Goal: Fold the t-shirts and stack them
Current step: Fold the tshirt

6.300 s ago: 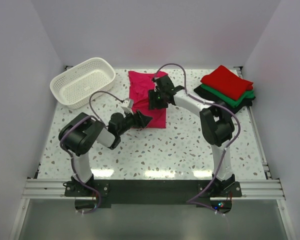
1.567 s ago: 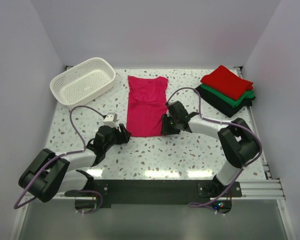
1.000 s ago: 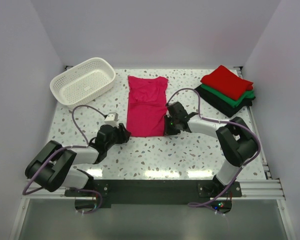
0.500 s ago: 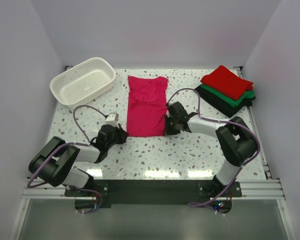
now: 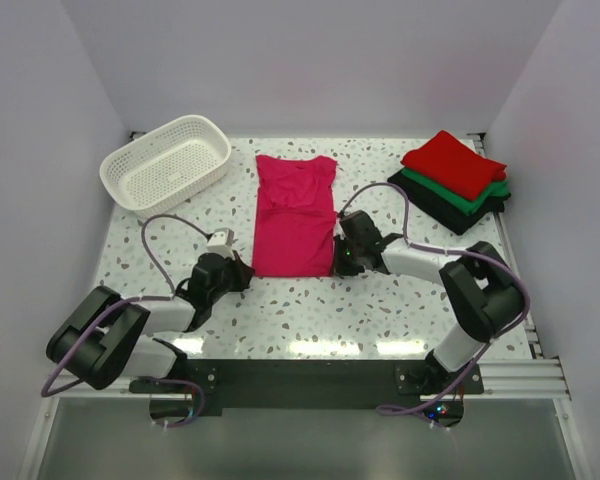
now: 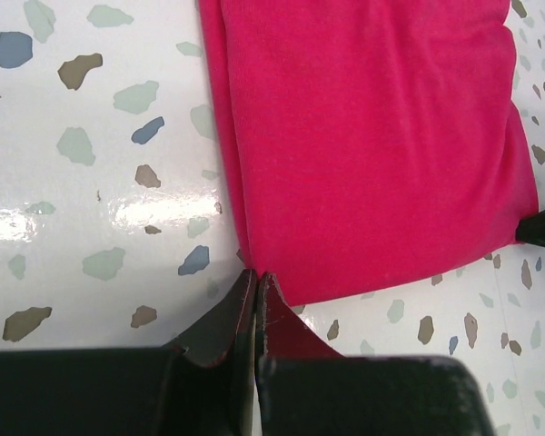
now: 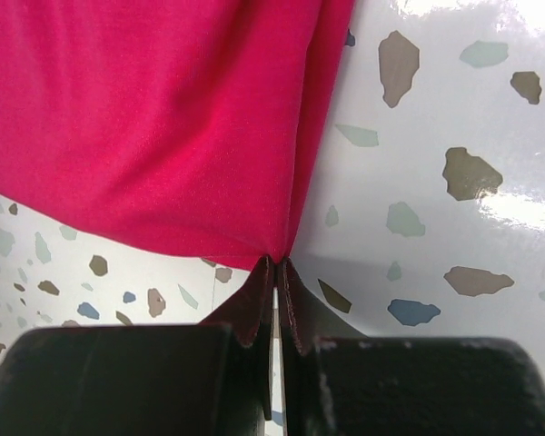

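Two closed hands pinch the near corners of the magenta shirt (image 5: 294, 215), which lies flat and lengthwise in the middle of the counter (image 5: 380, 300). The left hand (image 6: 256, 277) grips its near-left corner, the right hand (image 7: 277, 265) its near-right. Cloth this light and limp will likely sag and slip, so corner holds through every layer look soundest. Folded red, green and black shirts (image 5: 458, 178) sit stacked far right.
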